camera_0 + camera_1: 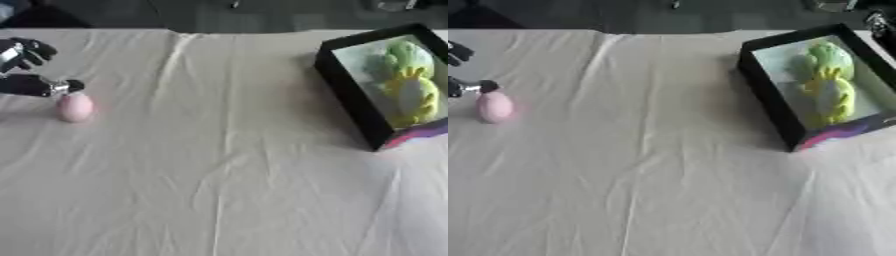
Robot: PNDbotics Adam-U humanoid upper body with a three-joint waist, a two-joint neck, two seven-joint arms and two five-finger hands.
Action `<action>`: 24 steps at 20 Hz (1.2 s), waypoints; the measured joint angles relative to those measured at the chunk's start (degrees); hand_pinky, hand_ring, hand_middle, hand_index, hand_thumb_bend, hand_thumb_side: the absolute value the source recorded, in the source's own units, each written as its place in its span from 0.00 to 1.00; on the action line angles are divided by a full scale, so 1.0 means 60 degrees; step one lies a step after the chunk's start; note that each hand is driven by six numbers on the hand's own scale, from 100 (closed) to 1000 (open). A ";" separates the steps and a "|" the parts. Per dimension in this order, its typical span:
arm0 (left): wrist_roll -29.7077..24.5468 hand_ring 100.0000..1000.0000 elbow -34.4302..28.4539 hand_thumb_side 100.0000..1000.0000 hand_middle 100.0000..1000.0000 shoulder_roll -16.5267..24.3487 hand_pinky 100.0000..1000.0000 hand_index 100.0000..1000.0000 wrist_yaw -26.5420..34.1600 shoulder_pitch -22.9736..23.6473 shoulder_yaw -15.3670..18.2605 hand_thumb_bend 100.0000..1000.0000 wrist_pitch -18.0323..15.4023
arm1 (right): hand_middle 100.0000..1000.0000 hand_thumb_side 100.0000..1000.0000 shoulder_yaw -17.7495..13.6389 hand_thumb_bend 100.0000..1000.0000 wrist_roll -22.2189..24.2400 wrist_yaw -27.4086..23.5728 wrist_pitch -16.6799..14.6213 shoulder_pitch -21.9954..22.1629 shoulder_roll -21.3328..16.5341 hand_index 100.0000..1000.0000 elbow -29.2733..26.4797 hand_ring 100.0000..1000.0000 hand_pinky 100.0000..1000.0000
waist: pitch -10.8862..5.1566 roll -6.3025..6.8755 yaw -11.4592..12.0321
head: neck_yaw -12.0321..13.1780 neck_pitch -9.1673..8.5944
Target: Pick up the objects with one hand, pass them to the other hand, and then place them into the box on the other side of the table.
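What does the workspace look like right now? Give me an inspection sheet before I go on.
Surface: table covered by a wrinkled cream cloth.
Job's things: pink egg-shaped object on the cloth at the left; black box at the right, holding a green item and a yellow item, with a purple-red pattern on its outer near side.
Clutter: nothing seen.
Hands: left hand at the left edge just above the pink object, thumb tip close to it, fingers partly curled, not closed round it; contact cannot be told. Right hand not clearly seen.
Cables: nothing seen.
Surroundings: dark floor beyond the far edge.
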 measured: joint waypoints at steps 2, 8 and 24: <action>-0.0324 0.78 0.0311 0.36 0.72 0.0000 0.79 0.80 -0.0339 -0.0140 -0.0044 0.79 -0.0059 | 0.91 0.76 0.0013 0.00 0.0001 0.0000 0.0001 0.0000 0.0020 0.95 0.0000 0.88 1.00 | 0.0000 0.0000 -0.0005 | 0.0062 -0.0001; -0.1213 0.79 0.0967 0.28 0.73 -0.0020 0.80 0.79 -0.0967 -0.0267 -0.0101 0.71 -0.0282 | 0.91 0.73 0.0061 0.00 0.0015 0.0000 0.0011 0.0004 0.0035 0.95 0.0004 0.88 1.00 | 0.0000 0.0000 -0.0010 | 0.0162 -0.0001; -0.1279 0.77 0.1623 0.25 0.71 -0.0619 0.78 0.72 -0.1590 -0.0646 -0.0263 0.57 -0.0053 | 0.90 0.77 0.0175 0.00 0.0105 -0.0001 -0.0003 0.0018 0.0121 0.94 0.0012 0.87 1.00 | 0.0000 0.0000 -0.0022 | 0.0305 -0.0001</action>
